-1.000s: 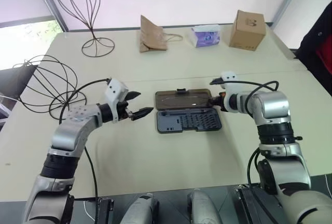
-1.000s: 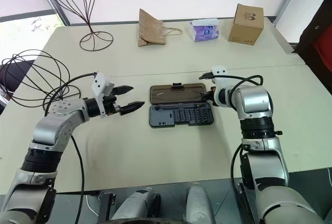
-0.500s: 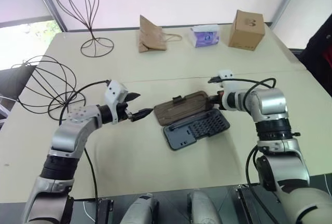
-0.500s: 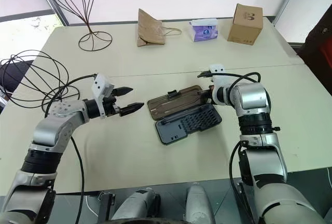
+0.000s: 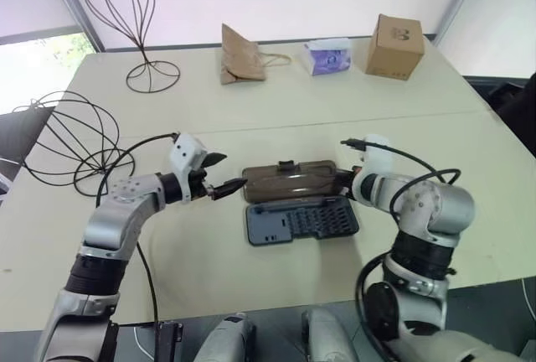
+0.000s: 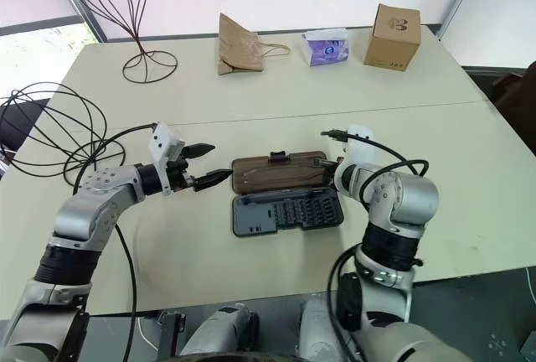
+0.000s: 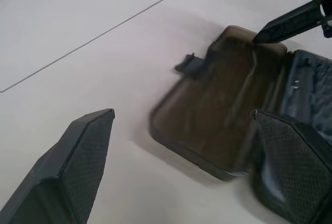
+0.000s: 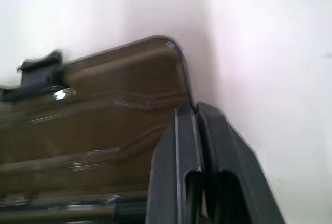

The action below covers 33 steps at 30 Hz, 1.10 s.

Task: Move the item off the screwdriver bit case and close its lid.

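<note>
While open, grey case [image 5: 301, 219] shows smoky-brown lid [image 5: 289, 182]

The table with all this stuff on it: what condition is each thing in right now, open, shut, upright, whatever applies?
Screwdriver bit case: open, bits exposed.
Lid: folded back, not closed.
Wire sphere frame: off the case, at the table's left edge.
Left gripper: open.
Right gripper: shut, tips at the lid's corner.
Cardboard box: closed, upright.

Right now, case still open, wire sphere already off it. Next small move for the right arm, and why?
Probably sweep the right gripper, shut and at the right end of the lid, up and toward the robot to fold the lid over the bit tray. The lid lies open behind the tray, the wire sphere sits clear at the left, and the left gripper hangs open at the lid's left end.
</note>
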Tool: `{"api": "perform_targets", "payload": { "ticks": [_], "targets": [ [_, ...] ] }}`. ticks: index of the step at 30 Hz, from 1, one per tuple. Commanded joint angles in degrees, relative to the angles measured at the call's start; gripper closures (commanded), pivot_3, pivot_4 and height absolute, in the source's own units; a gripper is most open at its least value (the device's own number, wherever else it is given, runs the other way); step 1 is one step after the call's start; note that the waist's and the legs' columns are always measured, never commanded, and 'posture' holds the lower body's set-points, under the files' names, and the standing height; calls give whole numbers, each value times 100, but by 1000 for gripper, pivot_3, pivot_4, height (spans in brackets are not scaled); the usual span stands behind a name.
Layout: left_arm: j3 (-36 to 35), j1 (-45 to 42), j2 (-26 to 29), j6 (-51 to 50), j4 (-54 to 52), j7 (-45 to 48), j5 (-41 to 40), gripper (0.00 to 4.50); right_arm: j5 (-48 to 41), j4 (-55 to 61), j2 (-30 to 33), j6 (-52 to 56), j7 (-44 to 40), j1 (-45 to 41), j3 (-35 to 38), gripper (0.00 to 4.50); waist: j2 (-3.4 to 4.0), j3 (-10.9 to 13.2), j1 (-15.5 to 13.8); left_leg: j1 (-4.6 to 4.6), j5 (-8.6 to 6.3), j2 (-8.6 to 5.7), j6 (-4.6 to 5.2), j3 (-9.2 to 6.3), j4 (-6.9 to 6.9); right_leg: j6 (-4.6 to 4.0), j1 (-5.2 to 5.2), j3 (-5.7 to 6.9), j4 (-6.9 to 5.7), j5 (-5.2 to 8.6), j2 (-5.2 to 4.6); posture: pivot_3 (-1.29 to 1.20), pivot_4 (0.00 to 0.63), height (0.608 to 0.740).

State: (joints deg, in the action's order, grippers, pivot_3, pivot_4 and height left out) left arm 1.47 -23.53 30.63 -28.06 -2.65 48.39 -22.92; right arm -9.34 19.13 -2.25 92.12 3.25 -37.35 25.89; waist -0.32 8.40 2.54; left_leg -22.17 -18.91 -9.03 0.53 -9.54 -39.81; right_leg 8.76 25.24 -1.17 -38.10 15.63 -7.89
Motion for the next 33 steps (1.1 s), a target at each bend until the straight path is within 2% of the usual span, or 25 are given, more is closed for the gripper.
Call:
{"api": "perform_targets", "payload": {
  "ticks": [1, 12, 25, 26, 28, 33],
  "targets": [
    [7, -177, -2, 140, 14, 71, 59, 0, -76, 282, -191, 38, 401, -179, 239, 4492, 2, 1, -7, 0, 0, 0, 0, 1, -1, 0, 0, 0, 0, 0, 0, 0, 150, 740],
    [43, -318, -83, 215, 214, 190, 171, 0, -1571, 474, 276, 38, 713, 288, -289, 4492, 6, 4, 1, 0, 0, -2, 0, 1, 1, 0, 1, -5, 1, 0, -2, 0, 150, 740],
    [-4, -244, -101, 170, 127, 169, 201, 0, -3308, 257, 510, 38, 2200, 344, -184, 4492, 6, 4, -3, 0, 0, -2, 0, 1, 1, 0, 0, -5, 3, 0, -2, 0, 150, 740],
    [-5, -241, -100, 169, 123, 169, 201, 0, -3449, 245, 512, 38, 2328, 362, -170, 3911, 6, 4, -2, 0, 0, -2, 0, 1, 1, 0, 0, -5, 3, 0, -2, 0, 150, 740],
    [-2, -241, -103, 168, 123, 168, 203, 0, -3720, 211, 555, 38, 2579, 402, -159, 3137, 6, 4, -5, 0, 0, -2, 0, 1, 2, 0, 0, -5, 3, 0, -1, 0, 150, 740],
    [7, -253, -107, 168, 134, 179, 211, 0, -4369, 66, 719, 38, 3111, 392, -120, 562, 6, 4, -8, 0, 0, -2, 0, 1, 2, 0, -1, -5, 4, 0, -2, 0, 150, 740]
  ]
}}
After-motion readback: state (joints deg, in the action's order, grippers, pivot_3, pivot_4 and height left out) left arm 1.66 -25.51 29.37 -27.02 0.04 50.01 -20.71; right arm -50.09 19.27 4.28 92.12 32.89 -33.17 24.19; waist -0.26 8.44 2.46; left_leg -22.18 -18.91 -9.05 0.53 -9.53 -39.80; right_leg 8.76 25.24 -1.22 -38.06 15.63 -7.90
